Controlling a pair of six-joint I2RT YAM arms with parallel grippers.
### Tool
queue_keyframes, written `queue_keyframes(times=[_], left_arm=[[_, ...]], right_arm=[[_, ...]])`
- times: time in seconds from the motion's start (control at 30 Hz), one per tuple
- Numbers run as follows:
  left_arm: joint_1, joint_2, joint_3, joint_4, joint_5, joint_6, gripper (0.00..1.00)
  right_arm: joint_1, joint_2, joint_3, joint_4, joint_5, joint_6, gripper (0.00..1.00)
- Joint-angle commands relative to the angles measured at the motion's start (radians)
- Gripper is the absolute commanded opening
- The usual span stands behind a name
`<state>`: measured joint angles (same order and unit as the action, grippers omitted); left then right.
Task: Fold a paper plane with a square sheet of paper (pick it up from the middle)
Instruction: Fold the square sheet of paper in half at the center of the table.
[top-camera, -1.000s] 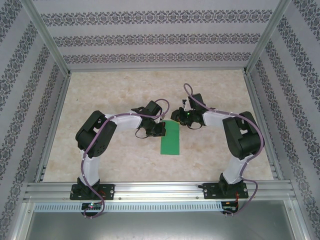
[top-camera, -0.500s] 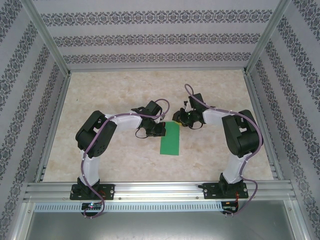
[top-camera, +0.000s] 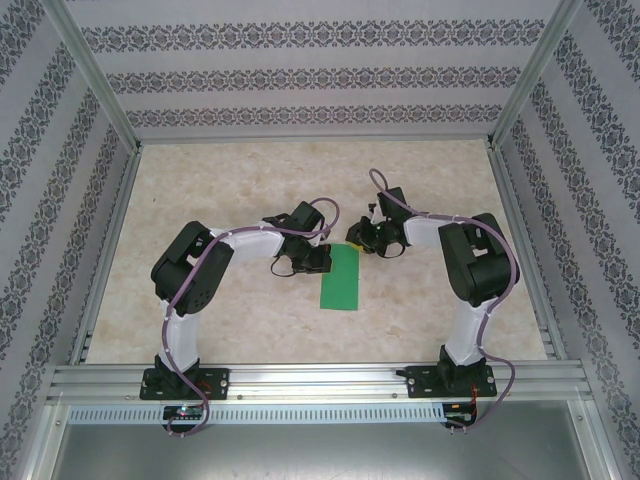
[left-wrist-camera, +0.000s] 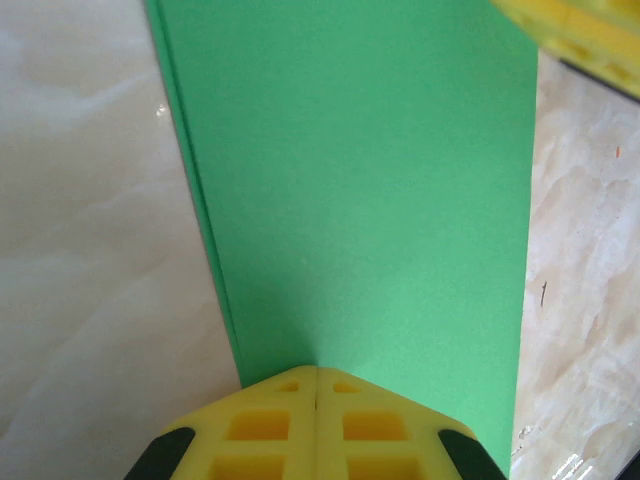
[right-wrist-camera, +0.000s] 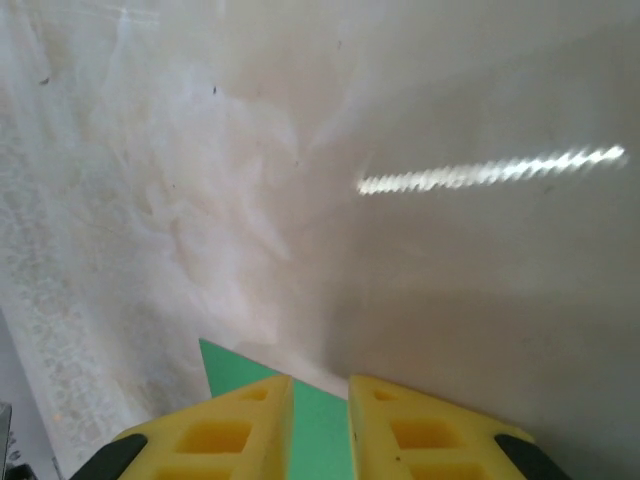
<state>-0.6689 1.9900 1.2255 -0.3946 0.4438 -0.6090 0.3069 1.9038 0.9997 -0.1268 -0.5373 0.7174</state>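
Observation:
The square sheet of paper is bright green and lies folded into a narrow strip at the table's middle. My left gripper rests at the strip's far left edge. In the left wrist view its yellow jaws are shut tight together, pressing down on the green paper near the doubled edge. My right gripper is at the strip's far end. Its yellow fingertips stand a little apart, with a corner of the paper lying under the gap. One right finger shows in the left wrist view.
The beige marbled tabletop stretches around the paper. Aluminium frame rails run along the near edge and both sides. Patterned walls close in the back and sides.
The right wrist has rolled slightly at the paper's far end, and the right elbow has shifted a little left. The left arm and the paper have stayed still.

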Motion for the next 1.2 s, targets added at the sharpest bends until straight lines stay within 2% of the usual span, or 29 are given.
queue_keyframes(times=[0.0,0.37,0.53,0.7,0.8,1.0,1.17], left_arm=[[-0.013,0.014,-0.018,-0.100,-0.073,0.022,0.00],[-0.013,0.012,-0.014,-0.099,-0.070,0.020,0.00],[-0.012,0.013,-0.012,-0.096,-0.068,0.018,0.00],[-0.012,0.007,-0.015,-0.105,-0.074,0.023,0.00],[-0.012,0.007,-0.015,-0.104,-0.076,0.019,0.00],[-0.013,0.009,-0.010,-0.103,-0.075,0.013,0.00],[-0.013,0.017,-0.009,-0.102,-0.070,0.013,0.00]], right_arm=[[-0.003,0.007,-0.039,0.035,0.048,0.016,0.22],[0.002,-0.258,-0.114,0.044,0.002,0.012,0.21],[0.028,-0.300,-0.184,0.035,0.001,0.017,0.18],[0.110,-0.362,-0.288,0.034,0.054,0.044,0.17],[0.165,-0.415,-0.369,0.096,0.025,0.090,0.18],[0.267,-0.501,-0.476,0.120,0.053,0.137,0.18],[0.285,-0.479,-0.547,0.142,0.064,0.155,0.18]])
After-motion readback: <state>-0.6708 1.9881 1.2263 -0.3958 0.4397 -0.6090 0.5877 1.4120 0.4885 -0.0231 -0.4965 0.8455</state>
